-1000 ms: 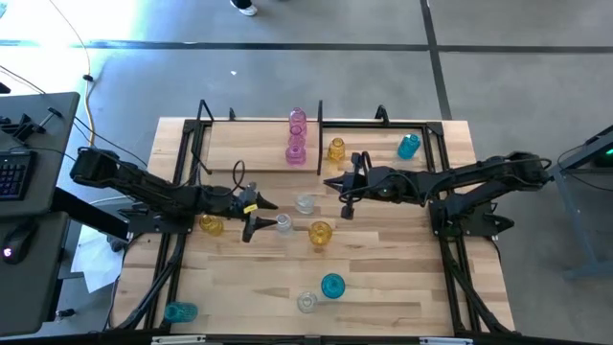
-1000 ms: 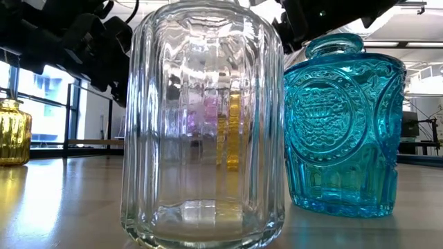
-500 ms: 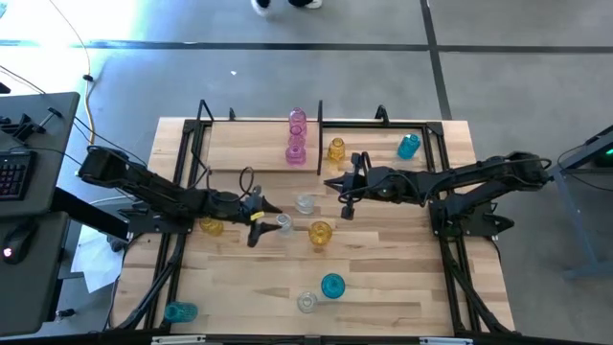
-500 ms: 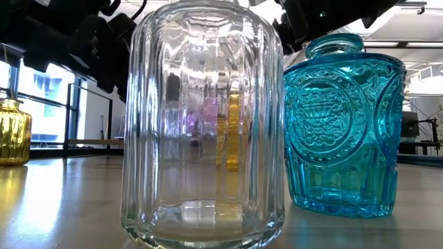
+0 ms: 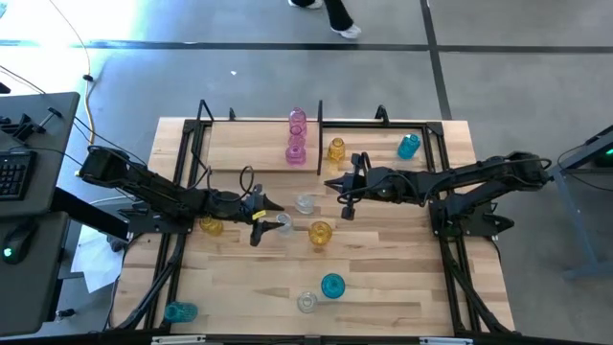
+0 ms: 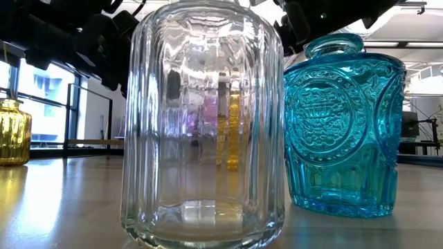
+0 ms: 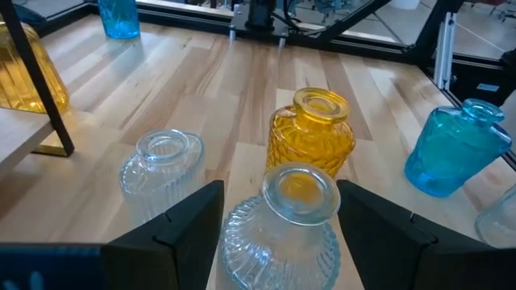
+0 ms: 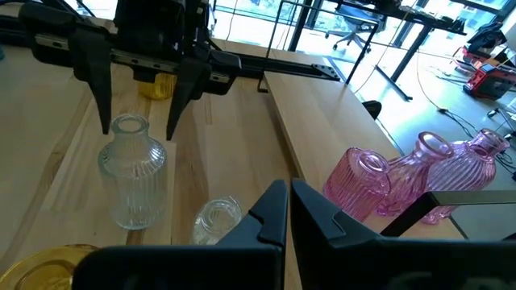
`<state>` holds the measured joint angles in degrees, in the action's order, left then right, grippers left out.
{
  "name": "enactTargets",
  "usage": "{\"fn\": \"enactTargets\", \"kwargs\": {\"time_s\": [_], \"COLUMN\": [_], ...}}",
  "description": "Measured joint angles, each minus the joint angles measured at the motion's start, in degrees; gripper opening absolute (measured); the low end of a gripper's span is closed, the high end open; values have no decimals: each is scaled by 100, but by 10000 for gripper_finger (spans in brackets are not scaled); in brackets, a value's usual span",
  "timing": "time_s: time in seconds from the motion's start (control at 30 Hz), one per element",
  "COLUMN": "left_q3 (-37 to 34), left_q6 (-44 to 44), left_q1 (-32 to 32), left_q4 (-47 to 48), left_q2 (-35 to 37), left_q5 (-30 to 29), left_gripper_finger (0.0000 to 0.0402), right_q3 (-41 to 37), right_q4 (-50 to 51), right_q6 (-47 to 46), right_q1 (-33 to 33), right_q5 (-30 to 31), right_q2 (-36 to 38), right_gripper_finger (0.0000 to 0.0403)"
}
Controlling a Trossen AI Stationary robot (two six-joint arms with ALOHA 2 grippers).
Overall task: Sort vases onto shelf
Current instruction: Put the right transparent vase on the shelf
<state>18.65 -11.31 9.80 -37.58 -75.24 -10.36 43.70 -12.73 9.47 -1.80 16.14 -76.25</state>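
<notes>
Seen from above: left pincer [image 5: 269, 218] spread wide around a clear vase [image 5: 283, 223] standing near the middle of the table [image 5: 383, 278], fingers on either side, not yet pinching. Amber vase [image 5: 320, 232] just beside it, a second clear vase [image 5: 305, 203] close by, another amber one [image 5: 211, 225] under the left arm. Right pincer [image 5: 337, 194] shut, empty, hovering at the front edge of the shelf [image 5: 249, 144]. On the shelf: three pink vases [image 5: 296, 134]; on the table to its right, one amber [image 5: 336, 149], one teal [image 5: 409, 146]. Toward the table's near edge, a teal vase [image 5: 332, 285] touching or almost touching a clear one [image 5: 306, 302]; a further teal vase [image 5: 180, 311] well apart at the corner.

From the left wrist: gaps visible between both dark fingers [image 7: 189, 221] and the ribbed glass, something the overhead picture leaves uncertain.

From the right wrist: own fingers pressed together; all three pink vases standing upright in a row, unclear from overhead.

From table height: the near clear and teal pair filling most of the picture, an amber vase at the left edge, arms as dark shapes overhead, pincers not distinguishable.
</notes>
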Motion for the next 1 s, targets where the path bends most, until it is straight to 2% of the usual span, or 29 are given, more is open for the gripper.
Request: {"fn": "enactTargets", "kwargs": {"time_s": [0.27, 0.57, 0.8, 1.0], "left_q3": [0, -7, -7, -7], "left_q6": [0, 94, 98, 105], "left_q1": [0, -49, -204, -393], "left_q4": [1, -118, -179, 61], "left_q2": [0, 0, 222, 737], "left_q5": [-34, -117, -58, -47], "left_gripper_finger": [186, 112, 109, 111], "right_q3": [0, 2, 2, 4], "right_q4": [1, 2, 27, 118], "right_q6": [0, 0, 0, -2], "right_q1": [0, 0, 0, 0], "right_q5": [0, 0, 2, 1], "right_q2": [0, 0, -2, -2], "right_gripper_finger": [0, 0, 0, 0]}}
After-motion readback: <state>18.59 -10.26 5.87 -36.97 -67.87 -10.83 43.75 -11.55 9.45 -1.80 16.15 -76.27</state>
